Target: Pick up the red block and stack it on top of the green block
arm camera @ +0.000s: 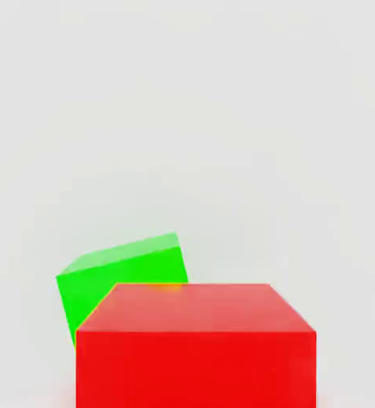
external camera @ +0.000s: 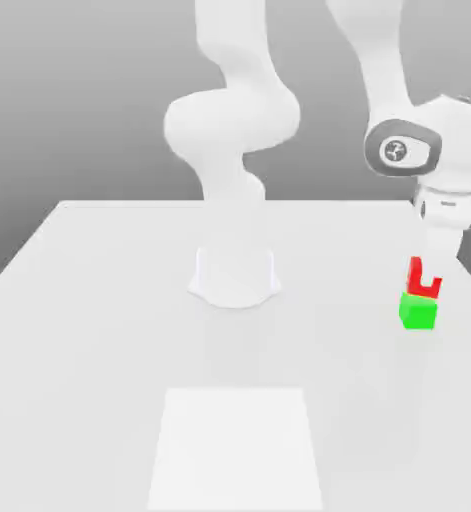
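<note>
Nearest, red block (arm camera: 195,343) pinched by closed fingers (external camera: 425,277), poised just above and slightly off green block (external camera: 418,312). Green block resting on bench (external camera: 99,330) at exterior view's right. Farther back, arm base (external camera: 235,275).

Under me lies a plain white table (external camera: 89,330), pale and smooth (no marks that I can make out on most of it). Near its front edge in the exterior view sits a brighter white rectangular patch (external camera: 236,445), flat on the surface. Behind the table stretches a grey backdrop (external camera: 69,100), darker toward the bottom.
</note>
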`<state>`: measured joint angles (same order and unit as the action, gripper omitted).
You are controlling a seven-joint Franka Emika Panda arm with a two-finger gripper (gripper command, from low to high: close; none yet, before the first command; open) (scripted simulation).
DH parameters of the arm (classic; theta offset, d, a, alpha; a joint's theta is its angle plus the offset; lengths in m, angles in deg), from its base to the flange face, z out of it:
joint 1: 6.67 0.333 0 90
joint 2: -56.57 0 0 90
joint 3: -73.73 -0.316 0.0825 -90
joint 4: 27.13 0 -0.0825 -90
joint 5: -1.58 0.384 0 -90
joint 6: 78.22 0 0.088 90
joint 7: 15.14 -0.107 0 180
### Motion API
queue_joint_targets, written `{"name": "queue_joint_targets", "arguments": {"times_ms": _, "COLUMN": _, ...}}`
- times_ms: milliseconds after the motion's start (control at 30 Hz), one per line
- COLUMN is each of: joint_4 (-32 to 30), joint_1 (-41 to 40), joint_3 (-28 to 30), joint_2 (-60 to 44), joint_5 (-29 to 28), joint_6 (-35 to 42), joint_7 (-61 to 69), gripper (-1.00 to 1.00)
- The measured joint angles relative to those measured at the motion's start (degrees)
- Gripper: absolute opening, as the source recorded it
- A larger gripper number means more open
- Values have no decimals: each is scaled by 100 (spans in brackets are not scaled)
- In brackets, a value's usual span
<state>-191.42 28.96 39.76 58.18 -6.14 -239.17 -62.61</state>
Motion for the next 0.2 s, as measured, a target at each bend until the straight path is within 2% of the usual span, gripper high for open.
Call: {"name": "queue_joint_targets", "arguments": {"times_ms": 200, "joint_4": -41, "joint_1": -49, "joint_3": 14, "joint_2": -478, "joint_5": -390, "joint_6": -573, "joint_7": -270, "gripper": -100}}
